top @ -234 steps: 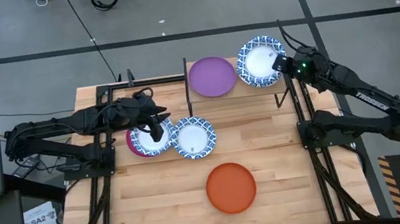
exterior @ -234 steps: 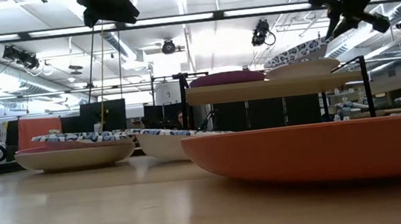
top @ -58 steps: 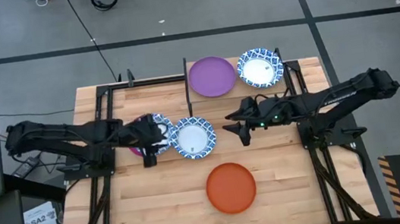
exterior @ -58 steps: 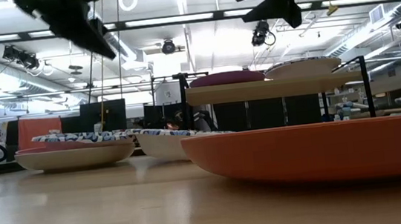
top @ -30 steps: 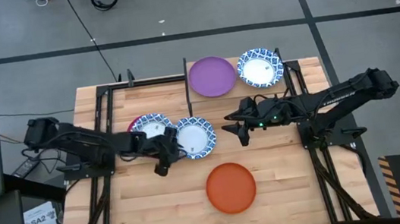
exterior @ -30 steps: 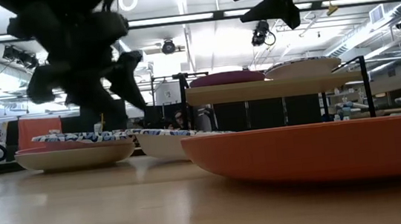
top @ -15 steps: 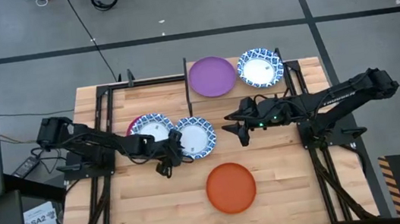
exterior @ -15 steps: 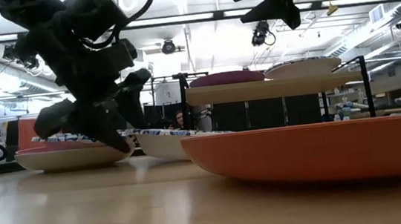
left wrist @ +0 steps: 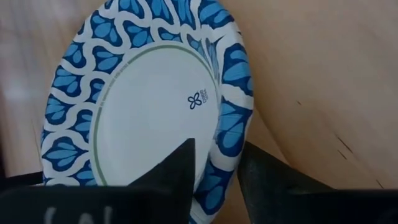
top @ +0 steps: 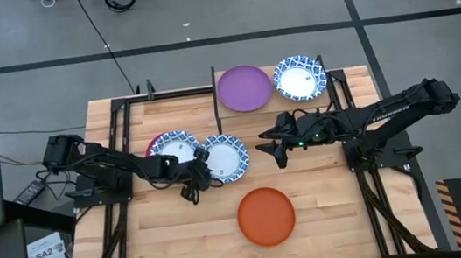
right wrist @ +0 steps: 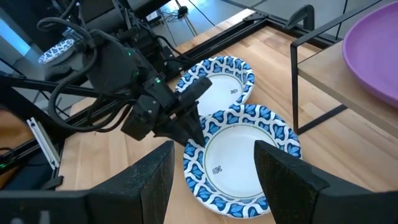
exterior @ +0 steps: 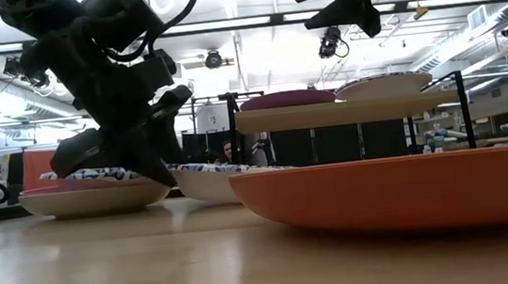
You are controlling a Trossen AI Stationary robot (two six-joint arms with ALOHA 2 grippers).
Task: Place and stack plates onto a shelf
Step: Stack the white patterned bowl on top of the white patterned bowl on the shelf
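Observation:
A white plate with a blue rim (top: 225, 158) (left wrist: 149, 106) lies flat on the table. My left gripper (top: 198, 172) (left wrist: 217, 152) is low at its near-left rim, open, one finger over the plate's inside and one outside it. A second blue-rimmed plate (top: 173, 147) rests on a magenta plate (top: 152, 146) just to the left. The orange plate (top: 267, 215) lies nearer the front. On the shelf (top: 276, 105) sit a purple plate (top: 245, 87) and a blue-rimmed plate (top: 299, 77). My right gripper (top: 266, 149) hovers open above the table, right of the plates. My left gripper has the plate's near-left rim (left wrist: 222, 158) between its two fingers, which come in slanting down from the table's left. I cannot tell whether either finger touches the rim. The plate lies flat on the table.
The shelf's black legs (top: 218, 122) stand just behind the plate. Black frame rails (top: 120, 160) run along both table sides. Bare wood lies at the front left and front right, around the orange plate.
My left gripper has come down and moved a little toward the table's right, in to the near-left rim of the blue-rimmed plate. The blue-rimmed plate on the shelf has come down flat, and the left blue-rimmed plate has shifted slightly toward the back; the other plates have kept their places.

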